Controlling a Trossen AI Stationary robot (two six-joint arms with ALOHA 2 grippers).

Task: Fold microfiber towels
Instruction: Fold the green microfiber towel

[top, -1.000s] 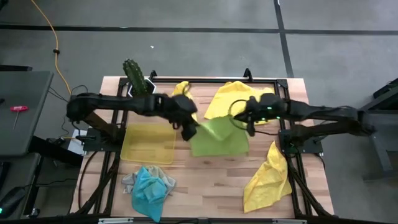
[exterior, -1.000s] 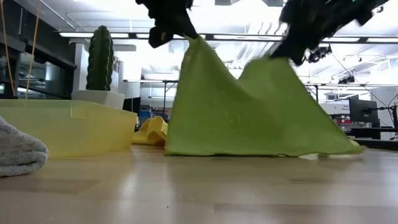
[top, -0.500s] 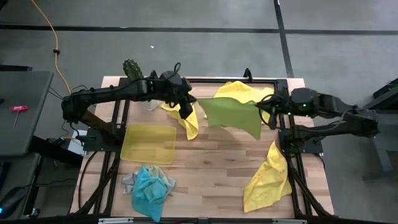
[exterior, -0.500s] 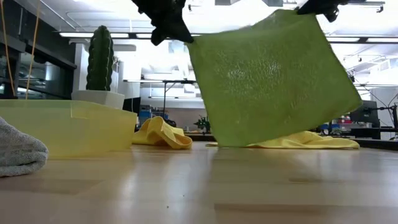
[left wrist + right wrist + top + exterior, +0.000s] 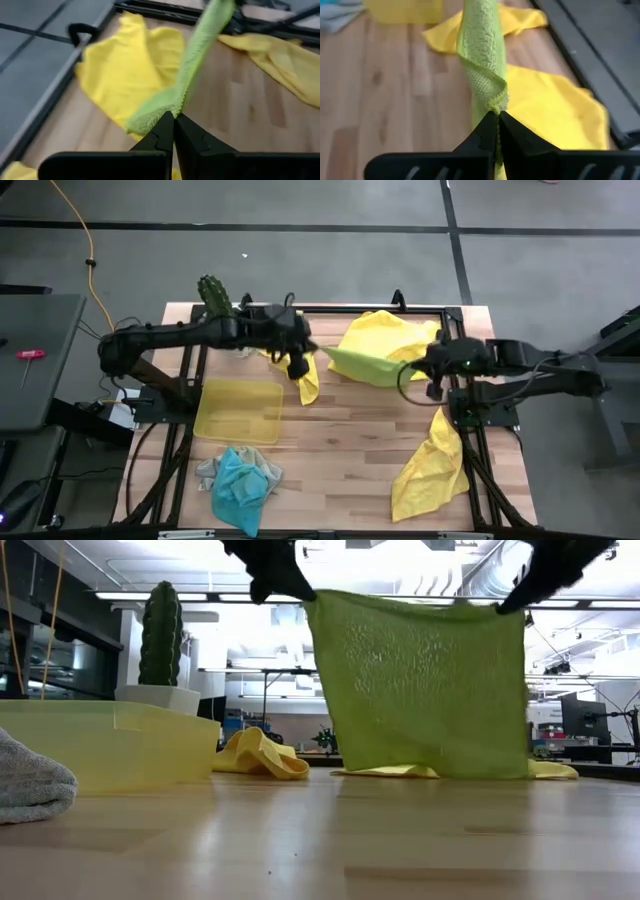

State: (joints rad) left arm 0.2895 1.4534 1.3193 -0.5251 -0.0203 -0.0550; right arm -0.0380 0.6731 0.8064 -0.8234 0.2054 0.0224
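Note:
A lime green towel (image 5: 420, 685) hangs spread between my two grippers, its top edge drawn nearly straight; it also shows in the high view (image 5: 365, 366). My left gripper (image 5: 300, 363) is shut on its left top corner. My right gripper (image 5: 430, 372) is shut on its right top corner. The towel's lower edge (image 5: 430, 774) hangs close to the table; I cannot tell whether it touches. One yellow towel (image 5: 385, 335) lies behind it. Another yellow towel (image 5: 306, 380) lies under my left gripper. My left gripper pinches the green towel's corner (image 5: 173, 104) between its two fingertips, and a small bunch of cloth stands up beside them. The towel hangs below the hold and runs taut toward my right gripper. My right gripper pinches the opposite top corner by its stitched edge (image 5: 496, 100) between its two fingertips. The cloth is gathered into a narrow fold there. The towel hangs below and stretches away toward my left gripper.
A translucent yellow tray (image 5: 238, 410) stands at the left. A turquoise towel (image 5: 240, 485) and a grey towel (image 5: 210, 472) are heaped near the front left. A third yellow towel (image 5: 430, 470) lies at the right front. A potted cactus (image 5: 213, 298) stands at the far left.
Both grippers have risen with the green towel's corners. The left has gone toward the far edge and the right toward the table's right edge. The towel, which was draped with its lower part on the table, now hangs lifted and spread flat between them.

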